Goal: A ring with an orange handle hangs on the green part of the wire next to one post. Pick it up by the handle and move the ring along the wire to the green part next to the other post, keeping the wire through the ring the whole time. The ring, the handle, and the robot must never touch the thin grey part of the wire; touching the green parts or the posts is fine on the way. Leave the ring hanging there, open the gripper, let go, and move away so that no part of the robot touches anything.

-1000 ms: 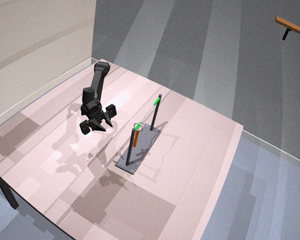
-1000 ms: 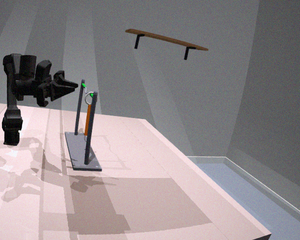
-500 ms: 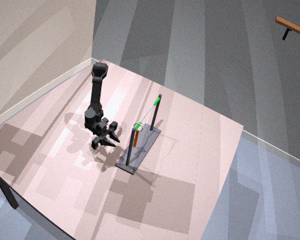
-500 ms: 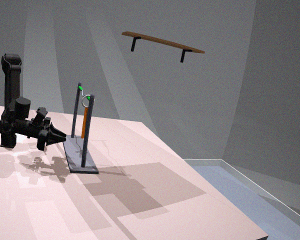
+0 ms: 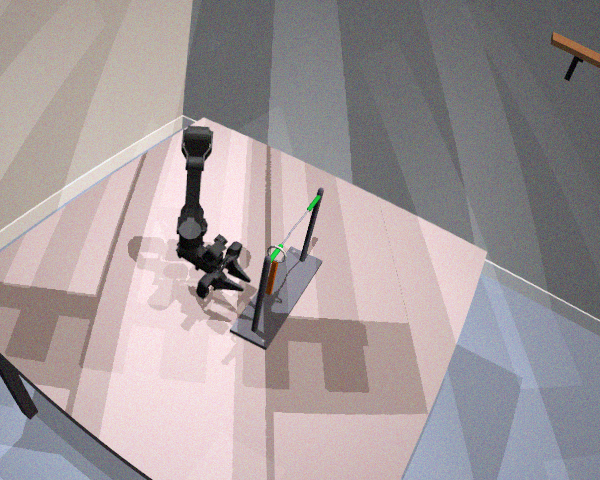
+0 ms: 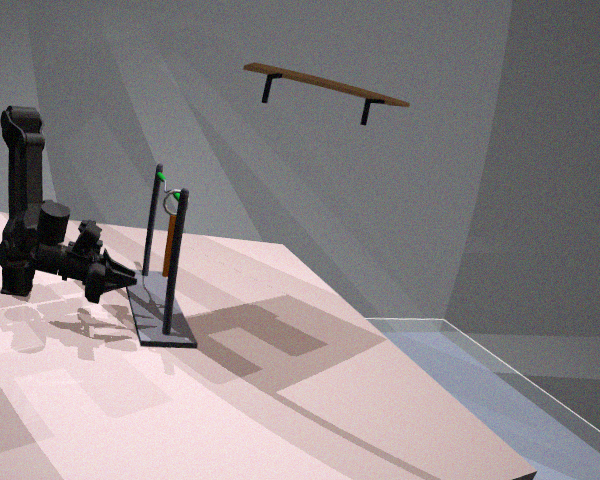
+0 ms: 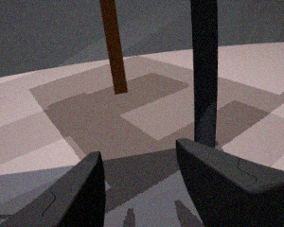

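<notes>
The ring hangs around the green wire part beside the near post. Its orange handle points down. The thin grey wire runs to the other green part at the far post. My gripper is open and empty, low on the arm's side of the stand. The handle's lower end is ahead, above and left of the fingertips in the wrist view.
The stand's grey base plate lies on the table just below and beyond the fingertips. The near post rises ahead of the right finger in the wrist view. A wooden shelf is on the wall, far from the arm.
</notes>
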Controlling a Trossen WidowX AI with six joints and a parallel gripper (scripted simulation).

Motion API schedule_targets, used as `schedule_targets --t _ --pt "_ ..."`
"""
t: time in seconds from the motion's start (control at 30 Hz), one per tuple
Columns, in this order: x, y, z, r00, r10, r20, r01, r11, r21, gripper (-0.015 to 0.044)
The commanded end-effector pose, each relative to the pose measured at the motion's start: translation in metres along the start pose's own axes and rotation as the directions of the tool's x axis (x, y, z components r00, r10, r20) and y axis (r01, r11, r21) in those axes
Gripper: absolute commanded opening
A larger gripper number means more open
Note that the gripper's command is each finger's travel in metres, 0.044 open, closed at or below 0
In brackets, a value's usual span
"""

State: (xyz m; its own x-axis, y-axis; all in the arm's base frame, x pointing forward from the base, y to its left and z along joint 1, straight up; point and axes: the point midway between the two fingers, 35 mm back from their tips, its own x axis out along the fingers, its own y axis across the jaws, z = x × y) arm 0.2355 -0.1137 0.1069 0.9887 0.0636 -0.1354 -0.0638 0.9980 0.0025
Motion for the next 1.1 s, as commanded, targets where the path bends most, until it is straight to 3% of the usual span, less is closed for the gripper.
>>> schedule_targets --t 0.0,1.07 --pt "0.014 0.0 0.019 0.999 0.002 0.032 -0.001 1.0 -0.013 0.016" --pt "0.06 -0.001 0.037 0.998 0.006 0.058 -0.005 1.0 -0.015 0.016"
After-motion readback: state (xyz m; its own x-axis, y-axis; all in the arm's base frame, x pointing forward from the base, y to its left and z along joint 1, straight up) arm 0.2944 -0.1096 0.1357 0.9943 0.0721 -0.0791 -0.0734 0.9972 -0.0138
